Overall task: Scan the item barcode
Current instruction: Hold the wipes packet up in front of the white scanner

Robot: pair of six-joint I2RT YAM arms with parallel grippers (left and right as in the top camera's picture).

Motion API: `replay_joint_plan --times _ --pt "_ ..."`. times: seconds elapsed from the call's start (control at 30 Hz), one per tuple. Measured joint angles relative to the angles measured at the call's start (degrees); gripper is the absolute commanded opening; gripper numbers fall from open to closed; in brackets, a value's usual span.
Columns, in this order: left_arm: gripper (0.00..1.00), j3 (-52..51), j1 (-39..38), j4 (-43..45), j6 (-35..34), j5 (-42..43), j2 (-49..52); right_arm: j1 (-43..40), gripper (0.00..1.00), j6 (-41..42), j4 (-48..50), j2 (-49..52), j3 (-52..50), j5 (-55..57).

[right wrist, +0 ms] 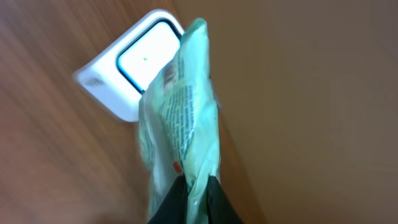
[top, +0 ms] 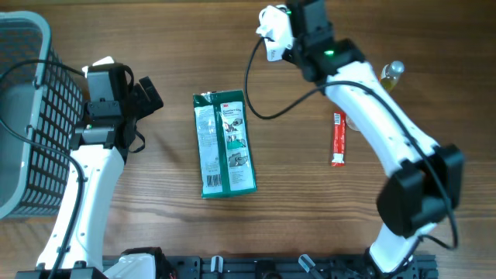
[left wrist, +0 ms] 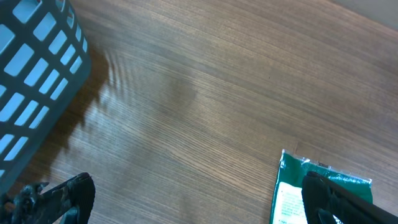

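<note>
The right gripper (right wrist: 198, 183) had its 2 fingers pressed tight on one end of a pale green packet (right wrist: 183, 106) (print too blurred to read), whose far end reached the window of the white scanner (right wrist: 134, 62). The left gripper (top: 153, 94) hung spread wide above the table (top: 294, 194), between the basket (top: 23, 116) and a large green bag (top: 225, 143).

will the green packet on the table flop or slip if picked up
The green packet lies flat and thin, so it is probably light and would droop from an edge grip. Its film looks glossy, so it may slip.
</note>
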Motion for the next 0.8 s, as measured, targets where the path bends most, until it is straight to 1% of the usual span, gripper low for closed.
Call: replay_joint_plan --times 0.1,0.2,0.3,0.37,0.53,0.67,0.8 --pt "1.00 0.00 0.00 -0.04 -0.02 0.00 0.00 0.83 0.04 -6.67 11.47 5.29 -0.07 6.73" --pt "1.00 0.00 0.00 -0.02 -0.02 0.00 0.00 0.81 0.04 -10.51 20.28 8.31 -0.07 10.67" --pt "1.00 0.00 0.00 0.00 -0.02 0.00 0.00 0.81 0.04 -12.85 24.50 10.25 -0.07 13.42" --pt "1.00 0.00 0.00 0.00 -0.02 0.00 0.00 0.81 0.04 -14.19 25.44 12.09 -0.07 14.25" --pt "1.00 0.00 0.00 0.00 -0.02 0.00 0.00 1.01 0.05 -21.35 27.30 16.39 -0.07 16.24" --pt "1.00 0.00 0.00 0.00 -0.02 0.00 0.00 1.75 0.04 -23.52 27.47 16.74 -0.07 17.29" --pt "1.00 0.00 0.00 0.00 -0.02 0.00 0.00 2.47 0.05 -24.96 22.45 16.74 -0.02 17.79"
